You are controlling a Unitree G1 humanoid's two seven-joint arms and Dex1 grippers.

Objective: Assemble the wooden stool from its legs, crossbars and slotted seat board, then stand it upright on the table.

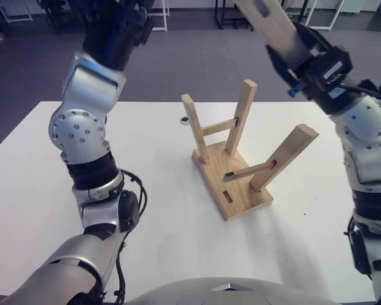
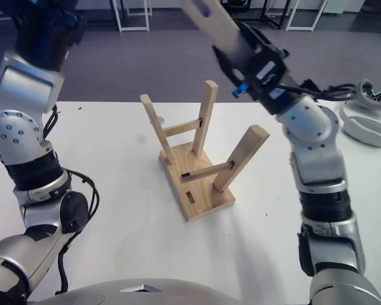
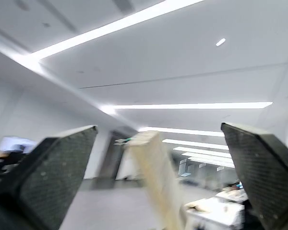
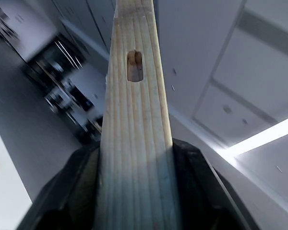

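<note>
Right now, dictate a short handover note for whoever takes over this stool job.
The left gripper is raised, fingers open, empty. The right gripper is up over the table, shut on the fourth leg.
The seat board lies upside down with three legs standing in it, one tilted. One crossbar joins two legs; another sticks out of the tilted one.
Left to do: fit the fourth leg into the free slot, then turn the stool upright.

Left silver-and-black arm (image 1: 82,127) raised, forearm exiting upper left of frame; left black two-finger gripper (image 3: 158,129) spread wide. Right silver arm (image 1: 365,146) bent up at upper right, right black gripper (image 1: 298,54) clamped on pale wooden leg (image 1: 267,19).
</note>
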